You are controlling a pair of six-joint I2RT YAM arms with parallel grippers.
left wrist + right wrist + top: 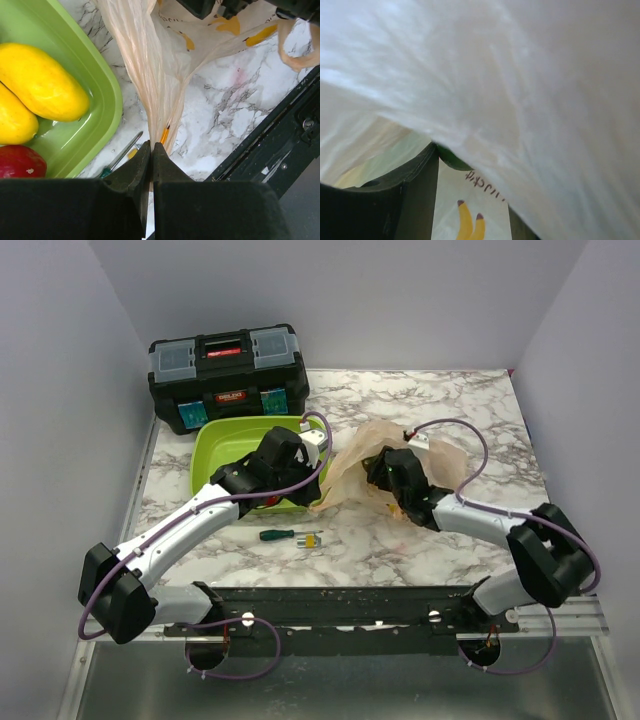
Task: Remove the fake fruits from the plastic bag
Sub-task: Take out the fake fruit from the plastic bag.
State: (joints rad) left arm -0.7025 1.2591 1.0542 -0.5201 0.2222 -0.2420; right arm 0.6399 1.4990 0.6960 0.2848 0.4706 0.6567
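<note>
The peach-orange plastic bag [362, 462] lies crumpled on the marble table, right of the lime-green tray [215, 445]. My left gripper [151, 145] is shut on a gathered fold of the bag [165, 75] beside the tray's right rim. Two yellow oblong fruits [42, 80] and a red rounded piece [19, 161] lie in the tray [107, 95]. My right gripper [392, 475] is inside the bag, closed on a green fruit, with bag film draped over it. The green fruit's edge [451, 159] shows at its left fingertip. Other fruits are hidden.
A black toolbox [228, 375] stands at the back left, behind the tray. A green-handled screwdriver [290, 536] lies on the table in front of the tray and also shows in the left wrist view [122, 152]. The table's black front rail [340, 605] runs along the near edge.
</note>
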